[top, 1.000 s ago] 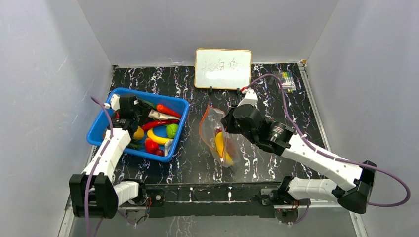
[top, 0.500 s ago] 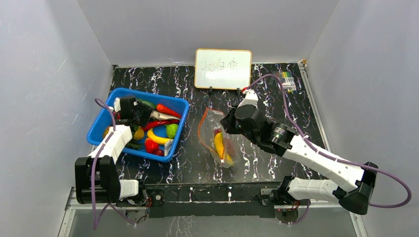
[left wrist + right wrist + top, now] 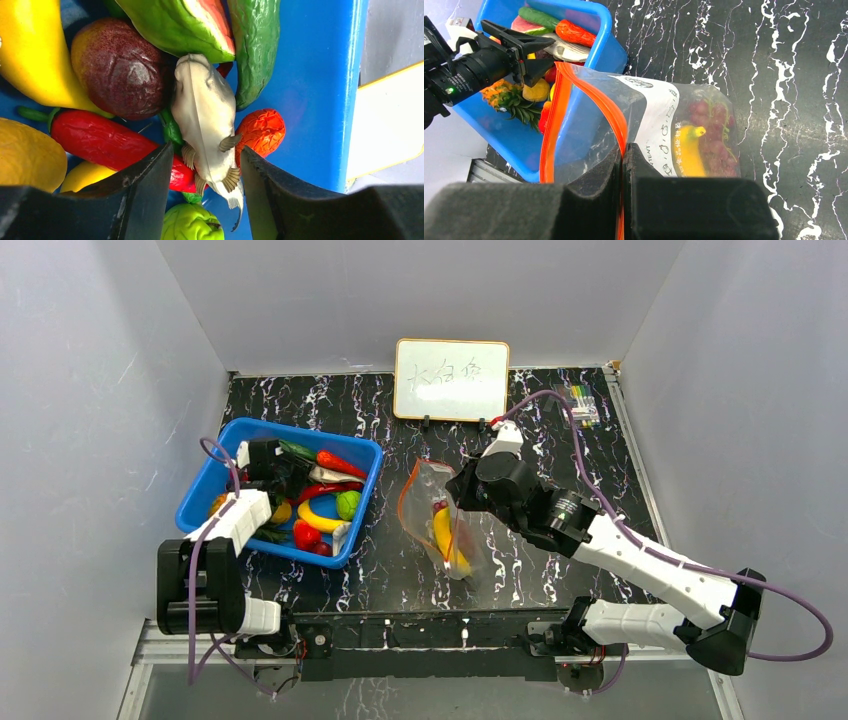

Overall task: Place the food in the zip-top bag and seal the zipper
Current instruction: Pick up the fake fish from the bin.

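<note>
While the zip-top bag [image 3: 430,525], right of the basket [image 3: 362,502], is pinched by shut right jaws, a fish [image 3: 205,115] in the basket is straddled by half-open left jaws; closing seems needed next.

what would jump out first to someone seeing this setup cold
The blue basket on the left, heaped with bright toy food, catches the eye first; the left claw hangs in it with its jaws either side of a pale toy fish. At the centre, the right claw pinches the orange zipper of the clear zip-top bag, which already holds a yellow banana and dark grapes.
</note>
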`<action>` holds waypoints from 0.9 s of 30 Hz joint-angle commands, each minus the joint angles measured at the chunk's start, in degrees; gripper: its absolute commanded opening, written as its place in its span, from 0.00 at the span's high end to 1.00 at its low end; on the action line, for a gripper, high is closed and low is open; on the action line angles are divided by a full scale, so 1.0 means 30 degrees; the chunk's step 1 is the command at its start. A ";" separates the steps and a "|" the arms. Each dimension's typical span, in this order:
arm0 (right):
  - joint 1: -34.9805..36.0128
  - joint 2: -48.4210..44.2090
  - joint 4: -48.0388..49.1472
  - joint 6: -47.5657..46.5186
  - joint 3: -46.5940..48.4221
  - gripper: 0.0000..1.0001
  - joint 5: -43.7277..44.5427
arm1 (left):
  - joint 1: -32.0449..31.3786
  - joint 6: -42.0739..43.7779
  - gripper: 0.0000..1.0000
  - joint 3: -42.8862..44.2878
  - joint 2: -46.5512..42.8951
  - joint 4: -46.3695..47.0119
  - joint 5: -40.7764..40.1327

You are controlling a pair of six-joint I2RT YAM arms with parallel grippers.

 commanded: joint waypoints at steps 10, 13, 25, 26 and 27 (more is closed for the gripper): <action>-0.0105 -0.0707 0.1177 -0.0137 0.0462 1.00 0.0526 | 0.0081 0.0480 0.65 -0.0129 0.0323 0.0390 -0.0439; -0.0091 -0.0770 0.1152 -0.0113 0.0438 1.00 0.0534 | 0.0079 0.0701 0.73 -0.0114 0.0120 0.0299 -0.0252; -0.0100 -0.0448 0.1377 0.0208 -0.0004 1.00 0.0340 | 0.0081 0.3821 0.86 0.0473 -0.3010 -0.0883 0.0216; -0.0117 -0.0388 0.1418 0.0182 0.0009 1.00 0.0316 | 0.0085 0.4176 0.86 0.0694 -0.3332 -0.1211 0.0147; -0.0112 -0.0318 0.1463 0.0157 0.0022 1.00 0.0320 | 0.0064 0.4605 0.86 0.0986 -0.3585 -0.1702 0.0087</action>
